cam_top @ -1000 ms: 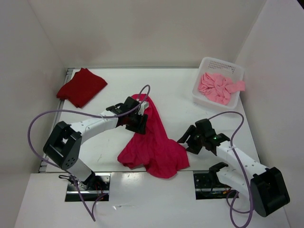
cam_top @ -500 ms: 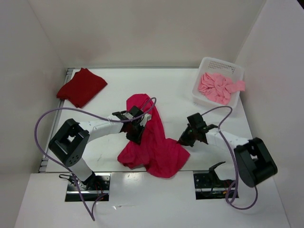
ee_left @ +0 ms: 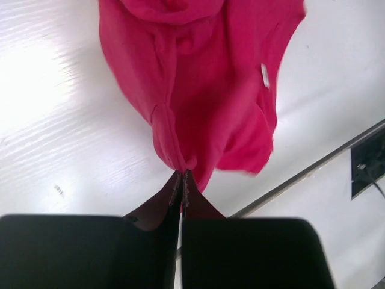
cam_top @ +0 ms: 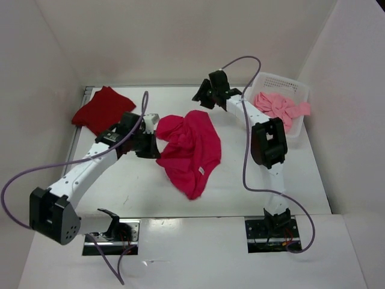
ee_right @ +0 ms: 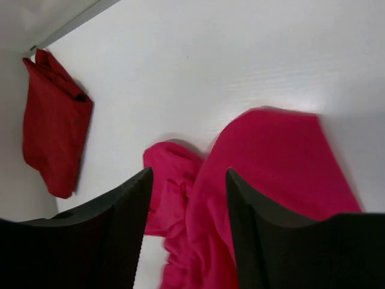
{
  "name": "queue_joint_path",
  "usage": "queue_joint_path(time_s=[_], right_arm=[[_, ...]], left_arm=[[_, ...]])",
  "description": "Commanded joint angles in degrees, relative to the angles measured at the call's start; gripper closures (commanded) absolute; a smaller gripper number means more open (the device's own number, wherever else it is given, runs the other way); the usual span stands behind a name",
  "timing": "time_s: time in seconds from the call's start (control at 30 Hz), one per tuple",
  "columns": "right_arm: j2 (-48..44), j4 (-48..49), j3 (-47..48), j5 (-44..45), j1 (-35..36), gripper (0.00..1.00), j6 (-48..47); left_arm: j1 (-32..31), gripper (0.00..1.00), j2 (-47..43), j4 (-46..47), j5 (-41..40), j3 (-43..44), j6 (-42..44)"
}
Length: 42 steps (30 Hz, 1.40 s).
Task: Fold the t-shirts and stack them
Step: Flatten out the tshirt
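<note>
Crimson t-shirt (cam_top: 191,150) lies bunched and creased at the middle of the table (cam_top: 240,186), one lobe trailing toward the near edge. Left gripper (ee_left: 182,179) is clamped tight on a thin fold at the shirt's left side. Right gripper (ee_right: 188,176) hangs above the far edge, fingers apart, nothing between them. Dark red t-shirt (cam_top: 103,111) sits folded at the far left corner. Salmon t-shirt (cam_top: 278,109) is crumpled in the basket (cam_top: 287,82) at the far right corner.

Risks:
- The pinch is only at the fingertips, so a hard pull would likely slip the cloth out.
- One hold only: dragging from here probably bunches the shirt more instead of spreading it flat.
- The right arm is near the shirt and close beside the basket, so a swing back could knock the basket or snag its cable.

Versus a second ago:
- The shirt was stretched from the centre down to the near edge; now it is pulled back and clumped.
- The left gripper was at the middle of the shirt's left edge, and now holds the left side with the arm stretched out.
- The right gripper was near the shirt's near right corner, and now is up at the far edge.
- The other two shirts are unmoved.
</note>
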Motion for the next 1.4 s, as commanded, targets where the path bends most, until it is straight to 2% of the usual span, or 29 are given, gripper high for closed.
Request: queue_joint_path(time_s=[0.0, 0.07, 0.17, 0.27, 0.3, 0.33, 0.37, 0.43, 0.47, 0.5, 0.57, 0.7, 0.83, 0.9, 0.93, 1.03, 1.07, 1.1, 1.13, 1.17, 1.2, 1.23, 1.27, 1.3, 1.37], right_arm=[[0.75, -8.99, 9.11, 0.69, -1.06, 0.41, -6.23], [-2.41, -8.37, 6.5, 1.21, -1.06, 0.36, -7.38], [-11.89, -5.32, -5.43, -0.45, -1.06, 0.36, -8.17], [-24.72, -0.14, -31.2, -2.82, 0.0, 0.68, -7.38], [-27.53, 0.67, -36.01, -4.74, 0.0, 0.87, -6.68], [-32.69, 0.68, -40.23, -4.76, 0.61, 0.91, -5.98], [-35.09, 2.94, -48.28, -5.28, 0.61, 0.91, -4.06], [-39.59, 5.33, -54.49, -7.13, 1.13, 0.79, -2.11], [-39.6, 6.21, -57.99, -7.13, 1.66, 0.7, -1.41], [-39.6, 6.74, -59.07, -7.66, 1.67, 0.52, -0.79], [-38.03, 9.01, -60.58, -8.97, 2.37, 0.45, -0.78], [-35.13, 11.21, -61.1, -4.34, 2.37, 0.32, -0.17], [-29.43, 12.46, -58.3, -2.4, 1.67, 0.33, 1.76], [-26.7, 14.03, -56.89, -0.99, 1.06, 0.47, 2.47], [-24.94, 14.04, -54.36, 0.32, 0.53, 0.62, 2.47], [-17.21, 14.04, -46.62, 0.95, -1.67, 0.93, 0.98], [-13.62, 13.34, -43.99, 1.56, -2.28, 0.97, 0.1], [-11.76, 12.47, -37.0, 2.18, -3.33, 0.99, -2.34], [-9.83, 9.76, -32.93, 2.18, -3.34, 0.99, -4.02], [-7.72, 7.73, -28.63, 2.18, -4.13, 0.94, -5.52], [-3.87, 5.01, -19.88, 2.18, -4.13, 0.89, -8.4], [-2.53, -0.67, -16.14, 2.18, -4.13, 0.81, -9.74], [-2.51, -2.03, -13.32, 1.66, -4.13, 0.59, -10.79], [-3.99, -2.04, -13.9, 1.65, -4.13, 0.5, -11.5], [-11.16, -0.56, -19.4, 1.04, -4.13, 0.4, -12.21]], left_arm=[[3.05, 1.0, -3.15, -5.91, 5.74, -1.11, -0.09], [3.05, 0.98, -3.86, -5.39, 9.25, -3.05, -1.14], [3.05, 0.94, -4.38, -4.59, 11.19, -6.65, -2.38], [3.05, 0.89, -5.26, -7.48, 10.06, -5.7, -1.51], [3.05, 0.85, -5.26, -8.45, 9.18, -5.0, -0.72], [3.05, 0.66, -5.26, -10.46, 9.17, -4.29, 0.42], [3.05, 0.52, -4.74, -10.48, 9.17, -4.29, 1.04], [3.05, 0.26, -4.74, -9.87, 10.4, -4.29, 1.05], [3.05, 0.11, -4.74, -9.26, 6.92, -2.72, 0.44], [3.57, 0.07, -4.04, -8.29, 4.54, -1.57, -0.18], [5.06, 0.05, -2.81, -6.28, 0.67, 0.8, -2.19], [10.67, 0.06, 2.88, 4.95, -0.24, 2.48, -7.55], [14.56, 0.1, 10.36, 12.36, -0.5, 1.95, -10.64], [15.18, 0.11, 13.54, 14.82, -2.41, 2.48, -11.16], [16.05, 0.13, 14.33, 15.53, -3.3, 2.48, -11.17], [16.59, 0.16, 17.05, 15.53, -4.8, 5.55, -10.03], [16.59, 0.17, 17.06, 15.53, -5.41, 6.17, -10.03], [16.59, 0.18, 17.06, 15.53, -5.94, 6.69, -10.03], [16.59, 0.18, 17.06, 15.53, -7.25, 7.74, -9.33], [16.59, 0.18, 17.06, 16.06, -7.87, 8.28, -8.8], [16.59, 0.18, 17.06, 16.06, -8.84, 8.28, -7.75], [15.8, 0.16, 17.76, 16.06, -10.5, 10.02, -6.96], [15.79, 0.16, 18.55, 15.54, -10.52, 10.74, -6.08], [14.75, 0.15, 19.08, 15.53, -11.39, 11.26, -5.37], [12.47, 0.15, 21.27, 15.01, -12.19, 12.58, -3.27]])
